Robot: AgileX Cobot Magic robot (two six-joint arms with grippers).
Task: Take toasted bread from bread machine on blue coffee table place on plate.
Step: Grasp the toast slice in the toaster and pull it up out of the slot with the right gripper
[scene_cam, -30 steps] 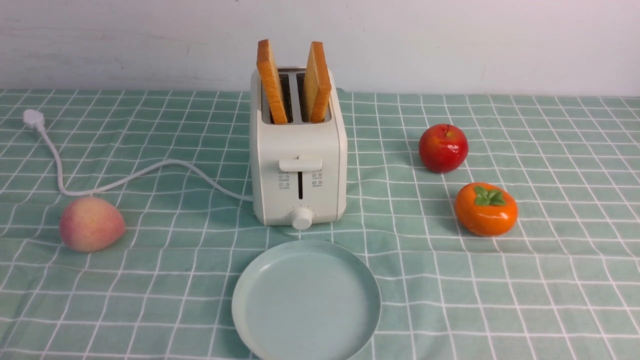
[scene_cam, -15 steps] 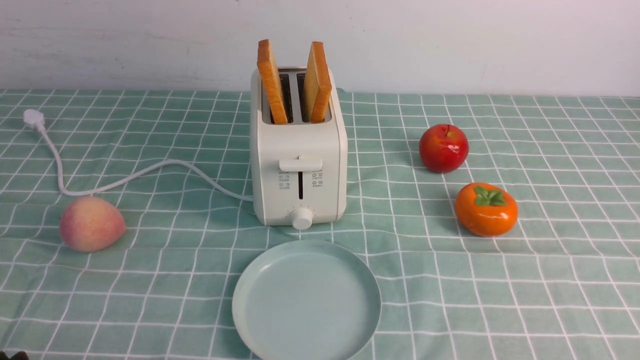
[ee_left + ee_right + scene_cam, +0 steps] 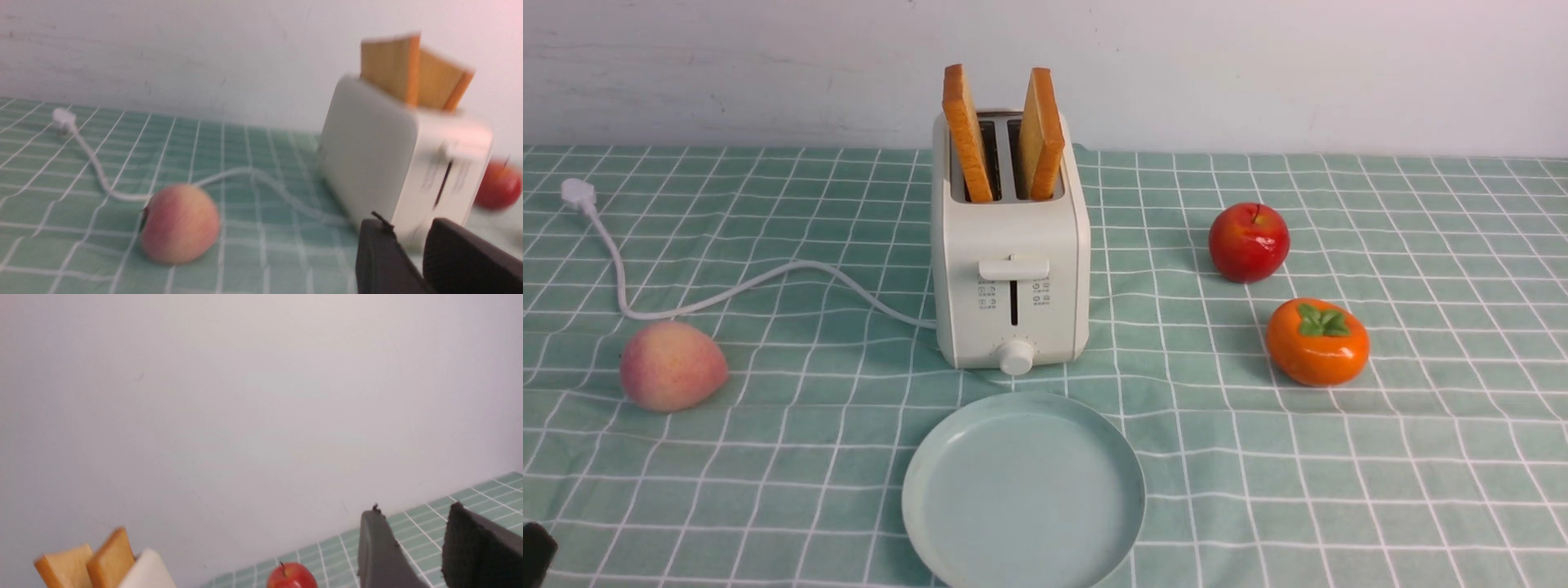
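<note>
- While two slices of toast, the left one (image 3: 969, 139) and the right one (image 3: 1041, 135), stick up out of the white toaster (image 3: 1014, 245), both arms' grippers are holding nothing.
- Each slice sits in its own slot, with its lower part hidden inside; the two tilt away from each other toward the top, showing browned crusts and paler faces.
- The toaster stands upright on the table (image 3: 1421, 474), near the wall (image 3: 1258, 73) at the far side, with its lever (image 3: 1014, 269) and round knob (image 3: 1015, 357) facing the near side.
- Just in front of it, at the near side, lies the round pale plate (image 3: 1024, 494), with nothing on it.
- Off to the left, a white cord (image 3: 800, 265) winds from the toaster's left side across the cloth to its plug (image 3: 578, 193) at the far left.
- A peach (image 3: 673, 366) rests well left of the toaster, near the cord.
- On the right are a red apple (image 3: 1249, 242) and, a little nearer, an orange persimmon (image 3: 1317, 342) with green leaves on top.
- The left gripper (image 3: 405, 228) has its dark fingers parted; a bit of it shows at the near left corner of the table.
- The right gripper (image 3: 414, 516) is open too, its fingers apart.
</note>
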